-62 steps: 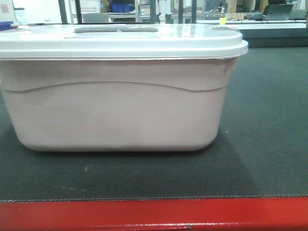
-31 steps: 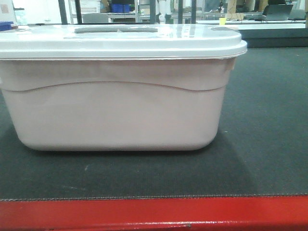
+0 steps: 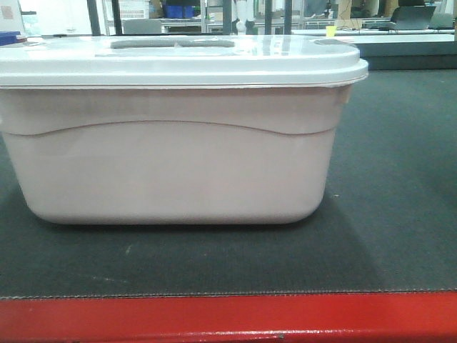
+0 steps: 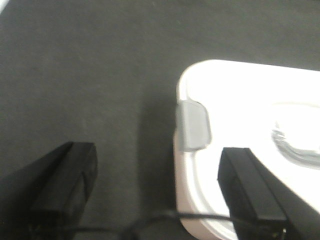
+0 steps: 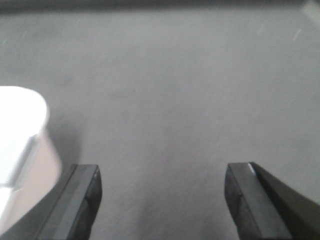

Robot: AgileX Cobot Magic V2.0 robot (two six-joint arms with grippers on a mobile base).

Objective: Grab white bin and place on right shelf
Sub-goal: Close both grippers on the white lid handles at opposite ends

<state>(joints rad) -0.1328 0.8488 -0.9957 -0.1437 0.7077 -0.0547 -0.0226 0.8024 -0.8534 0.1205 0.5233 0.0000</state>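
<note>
A: Progress on the task?

B: Barely begun, by my reading. The white bin sat flat on the desk with its lid on and nothing gripping it. The front view showed neither arm. The right shelf could not be picked out in any view. Grasp, lift, carry and set-down all remained.

A: Left arm?

B: The left end effector was spread wide and empty, angled down at the desk. The bin's corner lay ahead and to its right. Its left finger hung over bare mat. Its right finger overlapped the lid's edge in the wrist view. A grey tab on the lid's end sat just ahead of the gap, nearer the right finger. Contact with the bin could not be told, since the view was blurred.

A: Right arm?

B: The right end effector was likewise wide open, carrying nothing, and tilted down at the dark surface. The bin's other corner lay ahead and to the left, outside the left finger. Only mat showed between the fingers.

A: Reading of the pose?

B: One end effector stood off each end of the bin, which looked like the approach to a two-sided hold. Both needed to close in on the bin's ends before any lift.
</note>
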